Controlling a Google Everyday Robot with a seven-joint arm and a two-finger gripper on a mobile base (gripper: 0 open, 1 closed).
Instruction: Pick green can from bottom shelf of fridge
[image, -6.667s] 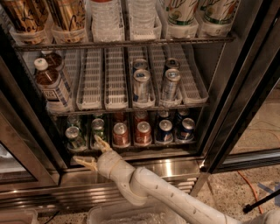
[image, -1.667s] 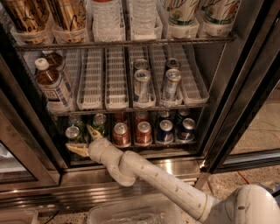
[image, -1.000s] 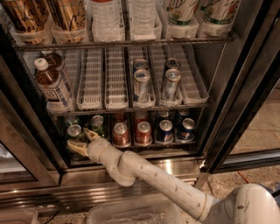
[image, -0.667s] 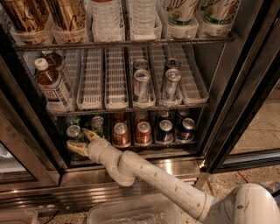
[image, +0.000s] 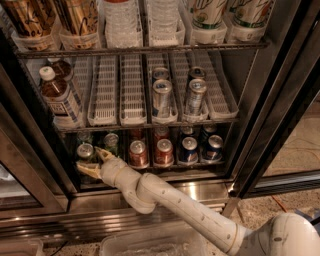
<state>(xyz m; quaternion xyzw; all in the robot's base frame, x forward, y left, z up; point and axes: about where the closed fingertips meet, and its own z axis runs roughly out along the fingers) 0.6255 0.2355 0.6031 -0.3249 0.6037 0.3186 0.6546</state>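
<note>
On the bottom shelf (image: 176, 165), short green can (image: 85, 150), silver lid, gripper (image: 90, 159) fingers (image: 88, 170) closed just beside it.

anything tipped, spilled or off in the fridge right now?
Nothing stands out. The cans on the bottom shelf stand upright in rows, and no spill shows. The gripper sits closed by the front-left green can, low in the fridge.

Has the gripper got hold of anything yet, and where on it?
No grip is clear yet: the gripper is closed at the bottom shelf, by the front-left green can.
</note>
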